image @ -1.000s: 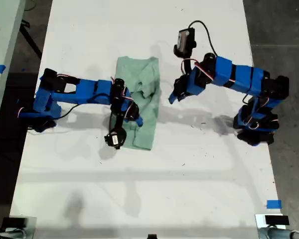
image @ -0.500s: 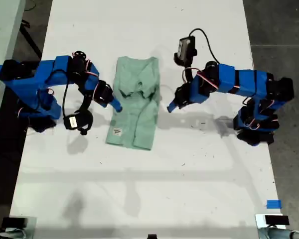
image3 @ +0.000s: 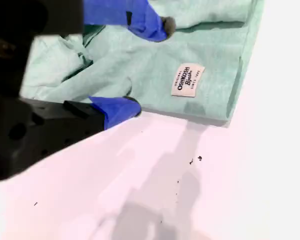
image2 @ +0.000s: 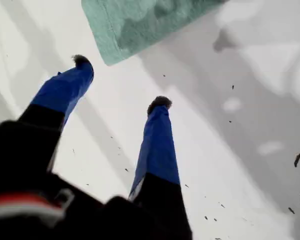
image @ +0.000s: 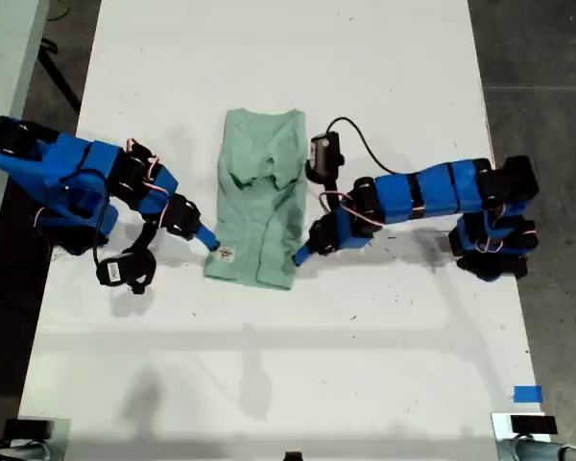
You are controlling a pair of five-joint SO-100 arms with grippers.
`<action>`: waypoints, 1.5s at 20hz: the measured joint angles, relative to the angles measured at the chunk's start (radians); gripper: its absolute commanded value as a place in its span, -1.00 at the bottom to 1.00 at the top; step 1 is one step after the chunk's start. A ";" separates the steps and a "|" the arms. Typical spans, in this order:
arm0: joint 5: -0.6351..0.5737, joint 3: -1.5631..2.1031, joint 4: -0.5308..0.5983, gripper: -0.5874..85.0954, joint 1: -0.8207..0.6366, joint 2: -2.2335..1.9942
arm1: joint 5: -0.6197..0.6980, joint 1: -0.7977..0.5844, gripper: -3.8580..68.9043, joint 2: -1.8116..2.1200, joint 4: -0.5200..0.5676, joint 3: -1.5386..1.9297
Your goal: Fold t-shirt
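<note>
The pale mint-green t-shirt (image: pixel 259 197) lies on the white table (image: pixel 288 365) as a narrow lengthwise strip, rumpled near its far end, with a small white label (image: pixel 225 254) by its near corner. My second gripper (image: pixel 209 240) comes in from the exterior view's left. It is open at that label corner (image3: pixel 187 80), with one fingertip (image3: pixel 162 24) over the cloth and the other at the cloth's edge. My first gripper (image: pixel 301 254), from the exterior view's right, stands open (image2: pixel 120 82) over bare table just short of the shirt's other near corner (image2: pixel 140 25).
Both arm bases stand at the table's sides in the exterior view. A blue tape mark (image: pixel 527 394) sits near the table's near edge at the exterior view's right. Dark floor borders the table on both sides.
The second arm drew back off the shirt toward the exterior view's left, uncovering the label, then moved to that corner. The first arm swung nearer and down to the other near corner.
</note>
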State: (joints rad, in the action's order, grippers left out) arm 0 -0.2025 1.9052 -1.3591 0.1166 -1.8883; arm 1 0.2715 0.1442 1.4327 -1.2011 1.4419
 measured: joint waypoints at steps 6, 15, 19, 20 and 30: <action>0.000 0.023 0.101 -0.41 0.002 0.115 | -0.002 0.003 -0.10 -0.255 0.000 -0.253; 0.063 0.018 0.262 -0.60 0.052 0.469 | -0.020 0.032 -0.34 -0.548 0.025 -0.449; 0.075 -0.069 0.285 -0.99 0.060 0.534 | -0.067 0.038 -0.89 -0.624 0.041 -0.545; 0.072 -0.080 0.285 -0.99 0.063 0.538 | -0.071 0.040 -0.91 -0.626 0.029 -0.546; 0.064 -0.400 0.104 -0.99 0.129 0.630 | -0.071 0.084 -0.91 -0.552 -0.097 -0.531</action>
State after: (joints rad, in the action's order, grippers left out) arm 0 -0.1381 1.5048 -1.2548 0.2454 -1.2579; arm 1 0.2010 0.2286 0.8805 -1.2977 0.9112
